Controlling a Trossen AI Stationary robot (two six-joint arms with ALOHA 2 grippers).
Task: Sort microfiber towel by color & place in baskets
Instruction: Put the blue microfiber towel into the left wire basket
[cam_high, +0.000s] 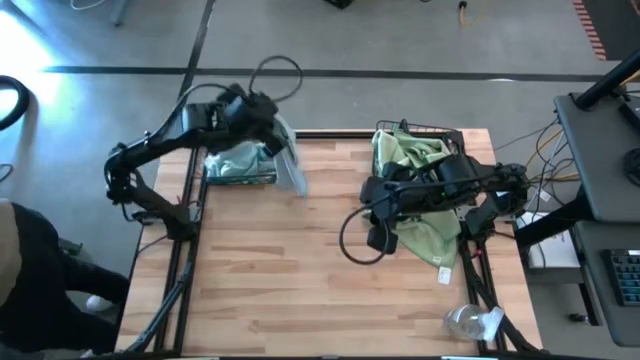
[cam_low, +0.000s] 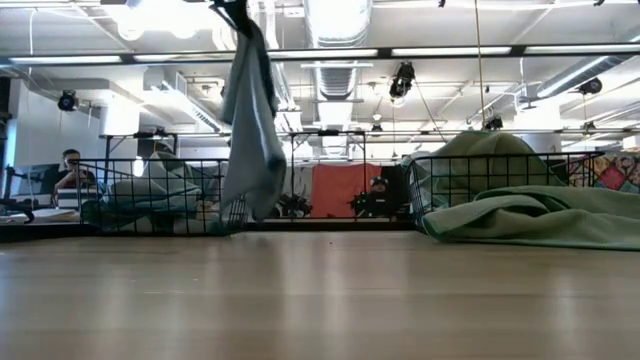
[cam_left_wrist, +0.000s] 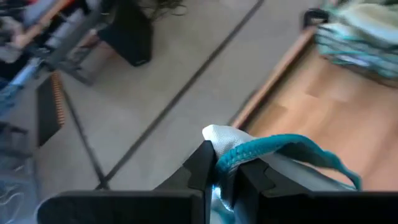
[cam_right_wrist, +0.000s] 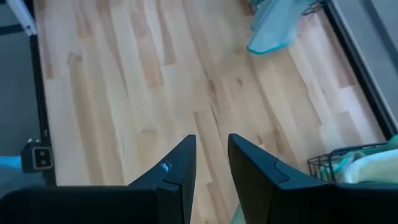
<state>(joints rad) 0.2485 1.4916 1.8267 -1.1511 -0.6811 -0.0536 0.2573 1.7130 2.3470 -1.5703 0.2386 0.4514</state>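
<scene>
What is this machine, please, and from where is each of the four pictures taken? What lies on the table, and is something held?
It is a robot with two dark arms at a wooden table. One camera looks down from above, one sits at table height, and one rides on each wrist. Two wire baskets stand at the far edge: the left basket holds blue towels, the right basket green ones. A green towel lies on the table. The left gripper is shut on a hanging blue towel. The right gripper is open and empty.
</scene>
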